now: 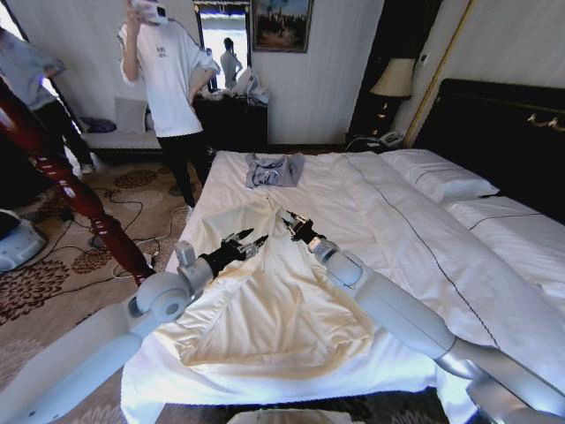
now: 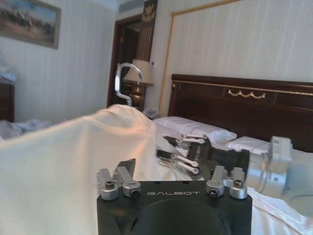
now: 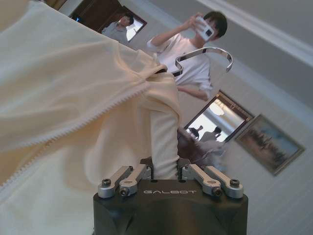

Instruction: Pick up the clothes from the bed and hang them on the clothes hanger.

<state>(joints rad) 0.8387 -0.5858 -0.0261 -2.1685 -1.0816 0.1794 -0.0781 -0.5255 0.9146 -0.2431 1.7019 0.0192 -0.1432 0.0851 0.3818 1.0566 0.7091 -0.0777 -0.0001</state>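
The cream clothes (image 1: 265, 309) hang spread over the foot of the bed (image 1: 406, 238), lifted at the neck. My right gripper (image 1: 296, 225) is shut on a fold of the shirt (image 3: 164, 132) just below the collar. From the neck hole rises the silver hook of the clothes hanger (image 3: 208, 54); its body is hidden inside the cloth. My left gripper (image 1: 247, 240) is open beside the raised shoulder (image 2: 73, 161), fingers apart, nothing between them. The hook (image 2: 124, 81) also sticks up above the cloth in the left wrist view, with the right gripper (image 2: 178, 156) behind it.
A small grey-blue garment (image 1: 274, 170) lies farther up the bed. A dark-red wooden post (image 1: 71, 190) slants at my left over patterned carpet with cables. A person (image 1: 172, 79) stands past the bed's far corner. Pillows (image 1: 441, 177) and a black headboard (image 1: 503, 132) are at the right.
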